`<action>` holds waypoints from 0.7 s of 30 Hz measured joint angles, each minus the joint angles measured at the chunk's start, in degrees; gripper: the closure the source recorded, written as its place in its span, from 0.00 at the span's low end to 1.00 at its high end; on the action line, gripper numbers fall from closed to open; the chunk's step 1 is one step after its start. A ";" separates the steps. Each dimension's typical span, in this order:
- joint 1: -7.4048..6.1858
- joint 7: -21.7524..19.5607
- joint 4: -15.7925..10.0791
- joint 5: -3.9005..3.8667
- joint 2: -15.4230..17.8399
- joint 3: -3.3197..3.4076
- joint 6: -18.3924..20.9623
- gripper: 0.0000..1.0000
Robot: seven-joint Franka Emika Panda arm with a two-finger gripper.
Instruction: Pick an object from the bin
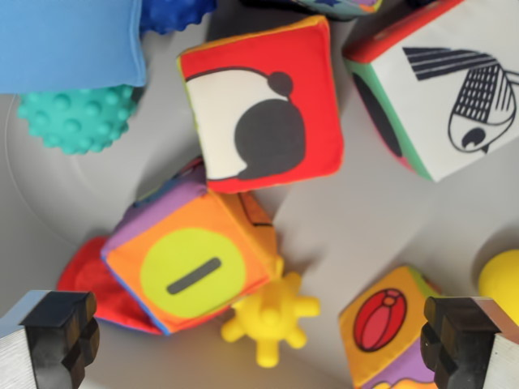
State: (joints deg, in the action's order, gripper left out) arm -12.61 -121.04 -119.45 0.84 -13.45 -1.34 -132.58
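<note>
Pincer [259, 340] hanging wide apart, gripping nothing. Just inside its left finger, soft orange fabric cube with green circle [190, 263]; dead between the fingers, small yellow spiked rubber toy [270, 318]; by the right finger, orange ball-print cube [385, 324]. Could snag two neighbours together on descent, so tightly packed.

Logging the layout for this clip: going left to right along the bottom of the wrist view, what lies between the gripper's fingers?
Soft orange cube with a green circle → yellow spiky rubber toy → soft orange cube with a red ball picture, partly behind the right finger.
</note>
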 joint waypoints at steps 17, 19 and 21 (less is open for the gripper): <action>-3.20 -16.78 0.02 -0.44 -2.02 0.25 -2.04 0.00; -3.66 -18.98 0.06 -0.49 -2.31 0.31 -2.31 0.00; -4.00 -20.59 0.10 -0.53 -2.54 0.37 -2.48 0.00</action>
State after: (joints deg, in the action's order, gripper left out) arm -16.61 -141.63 -119.35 0.31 -15.99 -0.98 -135.06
